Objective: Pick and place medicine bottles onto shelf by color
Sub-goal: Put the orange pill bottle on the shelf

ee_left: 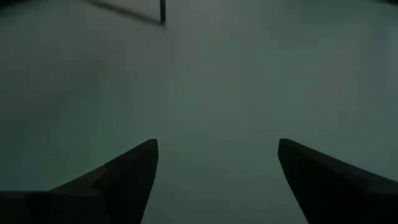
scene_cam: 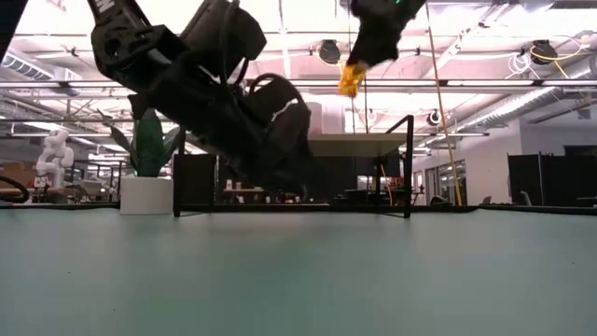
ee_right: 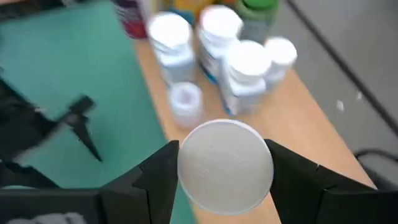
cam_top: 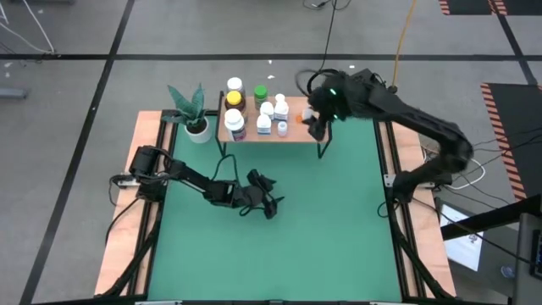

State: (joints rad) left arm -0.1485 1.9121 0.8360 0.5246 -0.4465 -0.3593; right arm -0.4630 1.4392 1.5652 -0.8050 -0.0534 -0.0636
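High view: the left gripper sits low over the green table, fingers spread wide and empty, while the right gripper hangs over the right end of the shelf, where the other bottles cluster toward the left and middle. Low view: an orange bottle shows in the right gripper, above the shelf top. Right wrist view: both fingers press the sides of that bottle's white cap, held over the shelf's right part, near the white bottles.
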